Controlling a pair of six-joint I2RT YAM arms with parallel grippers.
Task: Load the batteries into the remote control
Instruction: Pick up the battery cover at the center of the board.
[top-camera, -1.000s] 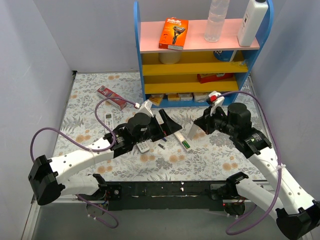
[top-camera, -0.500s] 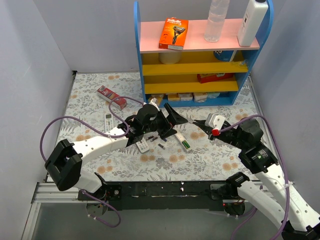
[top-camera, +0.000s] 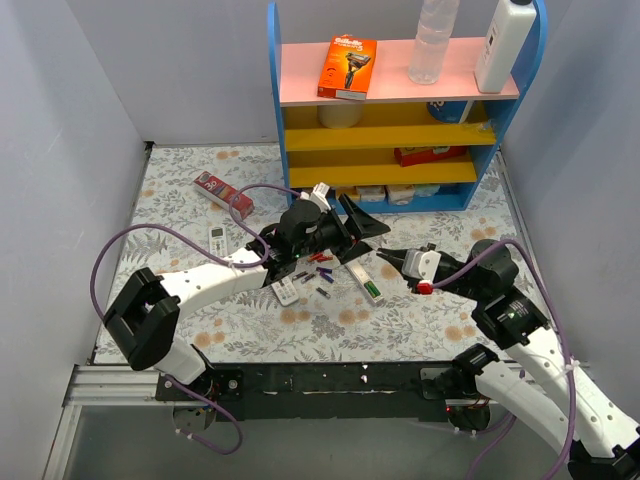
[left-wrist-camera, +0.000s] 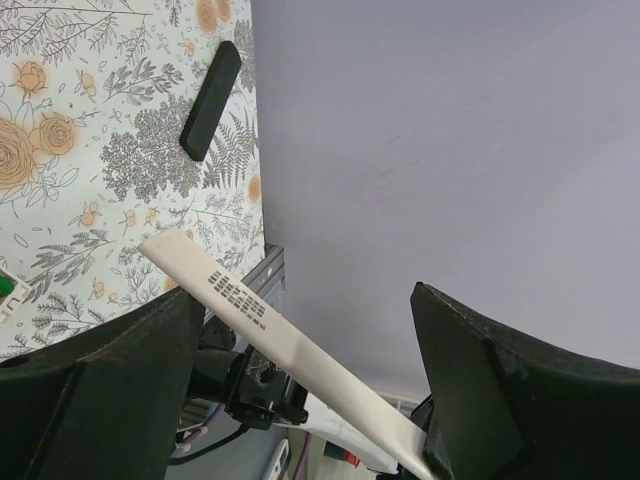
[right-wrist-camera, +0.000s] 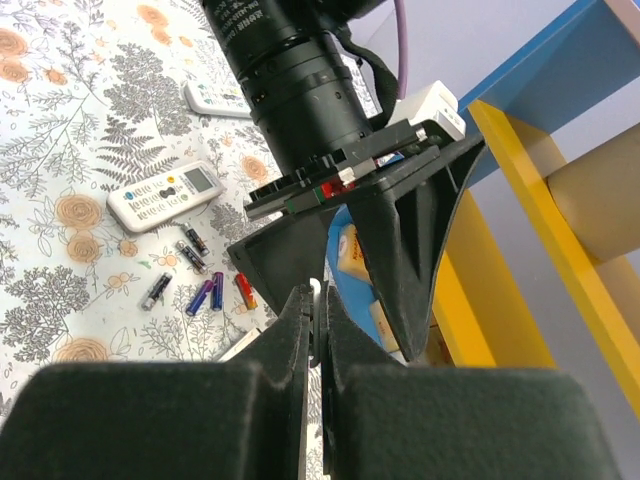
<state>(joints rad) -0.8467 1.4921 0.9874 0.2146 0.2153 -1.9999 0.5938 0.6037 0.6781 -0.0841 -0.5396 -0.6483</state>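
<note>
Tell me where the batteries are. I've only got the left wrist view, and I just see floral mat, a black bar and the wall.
Observer: The batteries lie scattered loose on the mat, beside a white remote control.
Operator: Which way from my gripper?
Observer: In the top view they sit just to the lower left of the left gripper.
Operator: Is the right gripper carrying one?
Observer: No, the right gripper is shut on a thin white piece.
</note>
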